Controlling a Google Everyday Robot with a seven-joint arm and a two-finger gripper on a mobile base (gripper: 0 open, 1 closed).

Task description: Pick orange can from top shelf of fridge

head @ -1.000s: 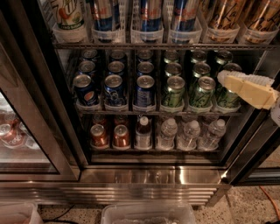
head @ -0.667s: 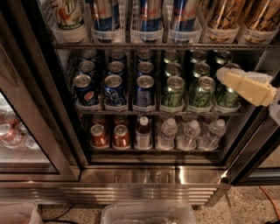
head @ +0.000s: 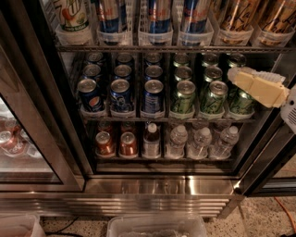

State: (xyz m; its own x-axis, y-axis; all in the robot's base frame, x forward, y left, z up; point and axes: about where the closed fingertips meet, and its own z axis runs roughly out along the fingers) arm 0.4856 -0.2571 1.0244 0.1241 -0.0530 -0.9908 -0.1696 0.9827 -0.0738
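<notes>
The fridge [head: 162, 185] stands open in front of me, with a dark frame and a stainless-steel base. The top shelf [head: 162, 48] runs across the top edge of the view and holds clear trays with tall blue-silver cans [head: 157, 14]. The orange cans [head: 236, 16] stand in the two right trays of that shelf, and their tops are cut off by the frame. My gripper [head: 243, 79], cream-coloured, reaches in from the right at the level of the middle rack. It sits in front of the green cans [head: 212, 95], below the orange cans, and holds nothing that I can see.
The middle rack holds blue cans [head: 121, 92] on the left and green cans on the right. The bottom rack holds two small red-brown cans [head: 116, 143] and several water bottles [head: 201, 141]. A glass door [head: 27, 139] stands at the left. A clear bin [head: 157, 227] sits on the floor.
My gripper has edged left in front of the green cans. Nothing else has moved.
</notes>
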